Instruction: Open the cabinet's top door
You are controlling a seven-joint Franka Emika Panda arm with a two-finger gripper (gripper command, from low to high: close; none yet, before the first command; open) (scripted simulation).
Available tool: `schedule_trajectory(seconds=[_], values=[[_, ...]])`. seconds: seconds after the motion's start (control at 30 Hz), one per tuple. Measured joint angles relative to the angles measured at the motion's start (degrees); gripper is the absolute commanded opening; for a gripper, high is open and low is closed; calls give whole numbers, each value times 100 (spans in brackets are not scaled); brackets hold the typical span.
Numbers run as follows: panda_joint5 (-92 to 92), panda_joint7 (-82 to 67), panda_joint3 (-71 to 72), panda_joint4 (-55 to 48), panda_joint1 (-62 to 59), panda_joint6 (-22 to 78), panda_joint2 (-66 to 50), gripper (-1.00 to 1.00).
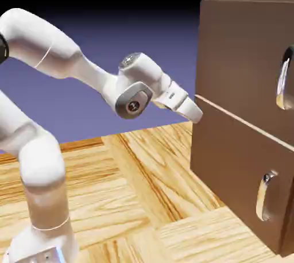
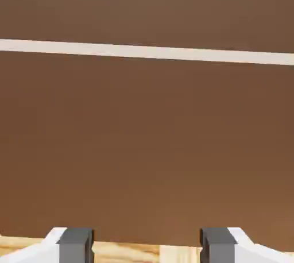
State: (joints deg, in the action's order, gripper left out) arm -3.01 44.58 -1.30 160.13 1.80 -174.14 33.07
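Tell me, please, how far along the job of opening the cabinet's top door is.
Nothing is done yet: the top door sits flush with the cabinet. In hand is the approach: the open, empty end effector is near the seam between the two panels, away from the top handle. Left: reach that handle, grip it and pull the door open.

No readable text or numbers anywhere: cabinet [image 1: 241,55] wood and tabletop [image 1: 143,198] are unmarked, and the arm casing bears only small emblems.
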Motion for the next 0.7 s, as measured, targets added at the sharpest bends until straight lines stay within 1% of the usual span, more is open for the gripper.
schedule_trajectory(seconds=[0.7], values=[[-5233, 3697, -2265, -1508, 1929, -233, 709, 0]])
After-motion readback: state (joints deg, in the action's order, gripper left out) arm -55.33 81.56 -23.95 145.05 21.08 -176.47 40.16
